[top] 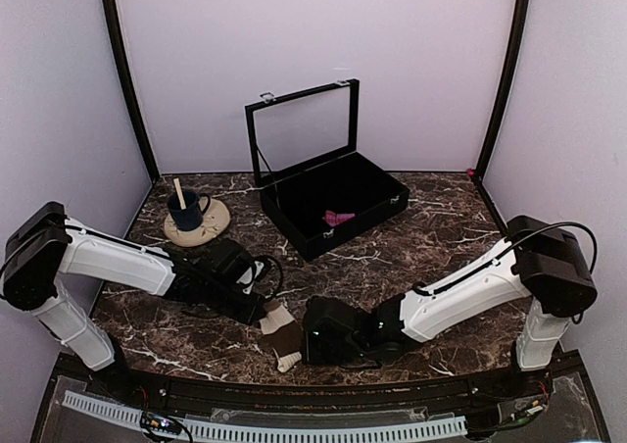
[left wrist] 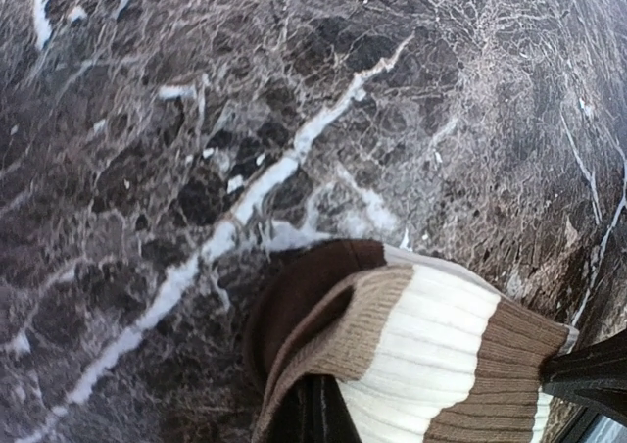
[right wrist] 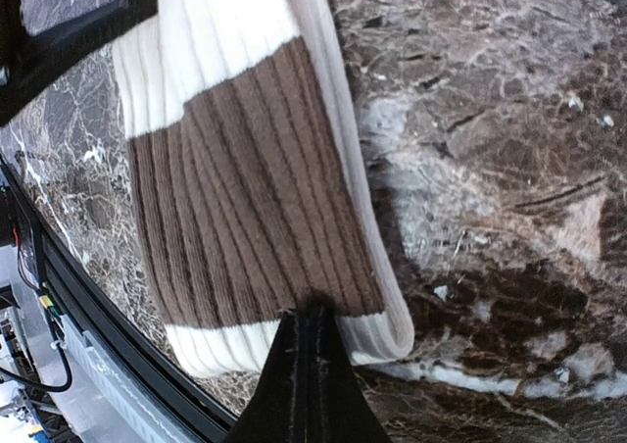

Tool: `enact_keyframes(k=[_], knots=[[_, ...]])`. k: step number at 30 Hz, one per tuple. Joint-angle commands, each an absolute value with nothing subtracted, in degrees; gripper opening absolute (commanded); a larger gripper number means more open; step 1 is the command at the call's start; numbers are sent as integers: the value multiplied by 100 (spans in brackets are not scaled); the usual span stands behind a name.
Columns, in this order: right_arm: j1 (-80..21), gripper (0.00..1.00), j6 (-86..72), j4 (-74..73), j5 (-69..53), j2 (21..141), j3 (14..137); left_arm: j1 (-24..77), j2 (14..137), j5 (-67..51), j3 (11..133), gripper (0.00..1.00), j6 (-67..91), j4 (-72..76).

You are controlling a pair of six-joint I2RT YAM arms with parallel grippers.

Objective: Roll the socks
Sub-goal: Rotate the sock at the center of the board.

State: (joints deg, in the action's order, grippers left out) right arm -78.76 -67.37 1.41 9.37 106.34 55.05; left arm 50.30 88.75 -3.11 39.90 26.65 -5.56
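We see the striped sock (top: 282,335), banded cream and brown, lying near the front edge of the table (top: 441,227), between the two grippers and touching both. In the left wrist view the sock (left wrist: 421,355) shows a dark brown open end, then tan, cream and brown ribbed bands. The left gripper (top: 263,313) meets it at its upper left end. Its fingers (left wrist: 315,414) are pressed together at the bottom of that view with the cloth folded around them, so we read it as clenched on the sock. The right gripper (top: 306,340) reaches in from the right. In its wrist view the sock (right wrist: 245,188) stretches away from the tips, and the fingers (right wrist: 312,365) pinch its near cream edge with no gap between them, grasping it. The left arm's dark gripper shows at the top left corner of that view, at the sock's far end. The pink sock (top: 338,218) lies well apart, inside the open black case (top: 377,200) at mid-table, whose lid stands upright. To the left of the case a dark blue cup (top: 186,211) stands on a beige saucer (top: 211,229), with a pale stick (top: 179,192) leaning in the cup.
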Motion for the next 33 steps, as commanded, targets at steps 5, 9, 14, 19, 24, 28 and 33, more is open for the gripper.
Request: enact_keyframes(k=[5,9,14,19,24,28,33], knots=[[-8042,0,-6749,-313,919,10572,5361,4574,9489,-619,4450,0,1506,-902],[-8042,0,-6716,-286,896,10584,5398,4553,9816,-943,4706,0,1305,-860],[-8044,0,-6643,-328,864,10600,5522,4529,10097,-971,5055,0,1072,-951],[-8042,0,-6377,-733,975,10698,5952,4417,10080,-958,5306,0,885,-1043],[-8042,5,-6016,-1301,1312,10652,6379,4390,9607,-848,5360,9,818,-1044],[-8026,13,-5648,-1661,1471,10595,6657,4386,9219,-854,5366,17,747,-1032],[-8024,20,-5263,-2193,1640,10504,7042,4385,8891,-1076,5349,24,587,-1004]])
